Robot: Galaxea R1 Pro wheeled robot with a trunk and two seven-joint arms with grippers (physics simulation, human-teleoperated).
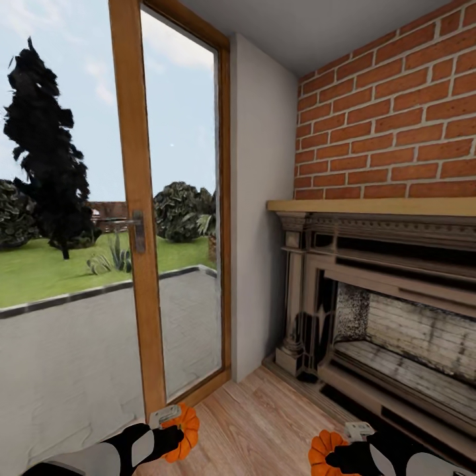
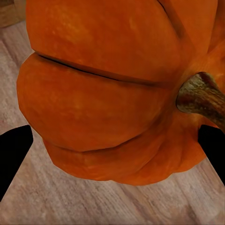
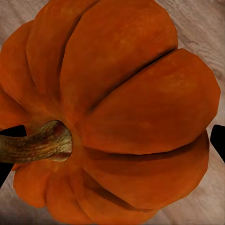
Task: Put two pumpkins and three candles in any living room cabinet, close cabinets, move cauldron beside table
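Each of my grippers holds an orange ribbed pumpkin above the wooden floor. In the head view the left gripper (image 1: 173,433) is shut on one pumpkin (image 1: 183,431) at the bottom left, and the right gripper (image 1: 337,456) is shut on the other pumpkin (image 1: 324,451) at the bottom right. The left wrist view has its pumpkin (image 2: 108,89) close up, brown stem (image 2: 201,96) to one side, between black fingertips (image 2: 13,152). In the right wrist view the other pumpkin (image 3: 122,112) sits between the fingertips (image 3: 218,140). The candles, cabinet, cauldron and table are out of view.
A tall glass door with a wooden frame (image 1: 135,211) stands ahead on the left, with a lawn and trees outside. A fireplace (image 1: 390,311) with a wooden mantel under a red brick wall (image 1: 396,112) fills the right. A white wall corner (image 1: 258,211) stands between them.
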